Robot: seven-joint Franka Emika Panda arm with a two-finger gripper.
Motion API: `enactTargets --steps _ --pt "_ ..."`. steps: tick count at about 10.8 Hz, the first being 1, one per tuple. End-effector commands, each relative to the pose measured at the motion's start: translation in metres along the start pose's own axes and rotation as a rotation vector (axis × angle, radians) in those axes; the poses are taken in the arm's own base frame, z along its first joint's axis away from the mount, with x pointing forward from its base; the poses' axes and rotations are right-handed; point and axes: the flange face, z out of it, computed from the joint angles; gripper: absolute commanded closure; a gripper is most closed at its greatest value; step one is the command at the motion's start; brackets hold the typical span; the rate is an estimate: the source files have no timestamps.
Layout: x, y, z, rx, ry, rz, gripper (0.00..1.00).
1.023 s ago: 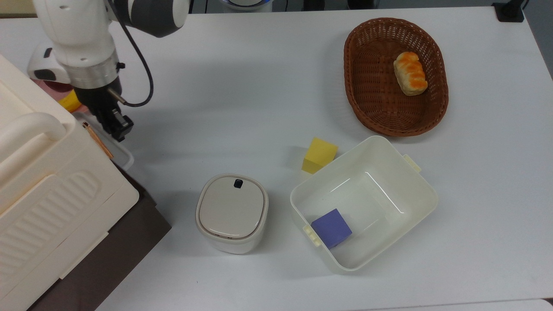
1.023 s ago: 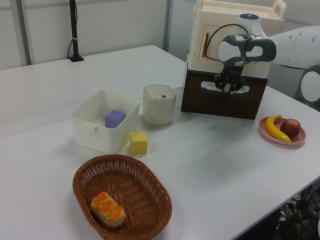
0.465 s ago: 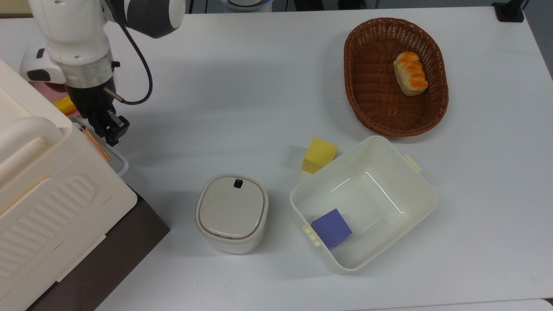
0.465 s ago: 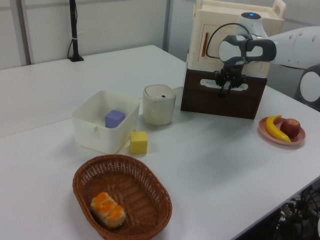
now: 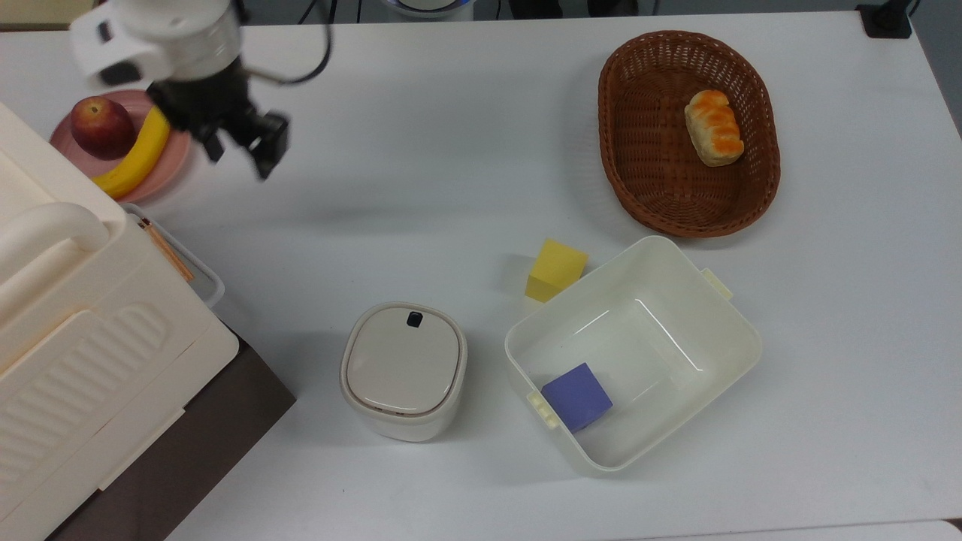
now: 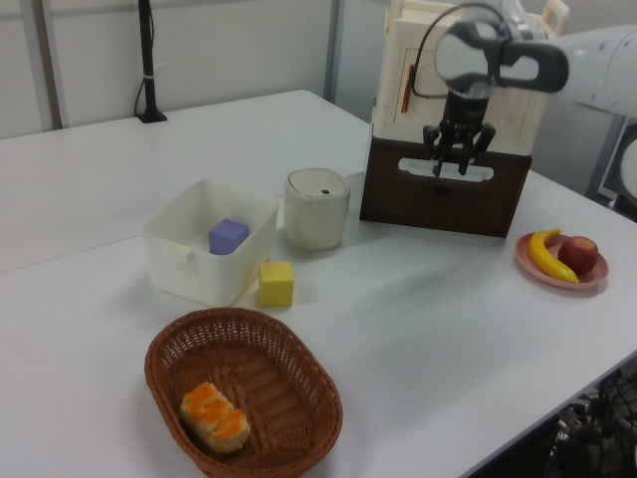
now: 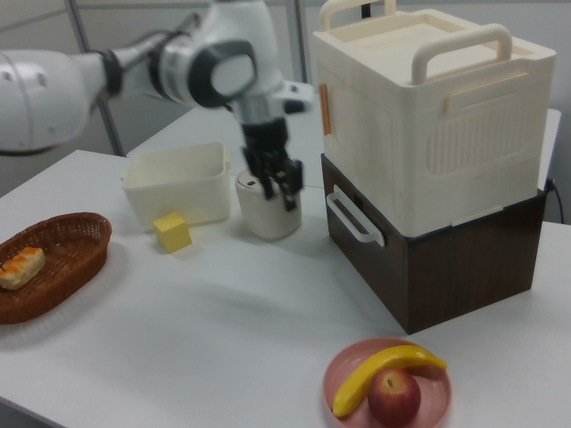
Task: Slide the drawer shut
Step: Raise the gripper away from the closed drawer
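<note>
**Drawer looks shut, gripper hangs clear**

White tabletop [image 5: 451, 150] carries the dark brown wooden drawer [image 7: 357, 234], seemingly flush under the cream ribbed plastic case [image 7: 428, 116]. Away from its white loop handle [image 7: 354, 217], the black 2-finger gripper [image 5: 239, 146] hangs spread, empty. Swinging back could snag that handle.

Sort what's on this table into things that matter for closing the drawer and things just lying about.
For the job:
- dark brown wooden drawer with white loop handle
- robot's black two-finger hand

Just lying about:
- cream ribbed plastic case
- white lidded canister
- white open plastic bin with purple cube
- yellow cube
- brown wicker basket with bread
- pink plate with banana and apple
</note>
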Motion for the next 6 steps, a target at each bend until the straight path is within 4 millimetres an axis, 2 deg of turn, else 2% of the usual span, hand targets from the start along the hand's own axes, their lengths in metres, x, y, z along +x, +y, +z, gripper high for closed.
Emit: enactTargets --steps 1,3,5,6 --pt "-0.048 -0.057 -0.045 0.006 -0.072 -0.15 0.0" --pt "-0.066 -0.089 -0.065 0.012 -0.064 -0.212 0.0" --pt "-0.071 -0.108 -0.063 0.014 -0.061 -0.242 0.0" --pt "-0.067 -0.108 -0.057 0.016 -0.063 -0.239 0.0"
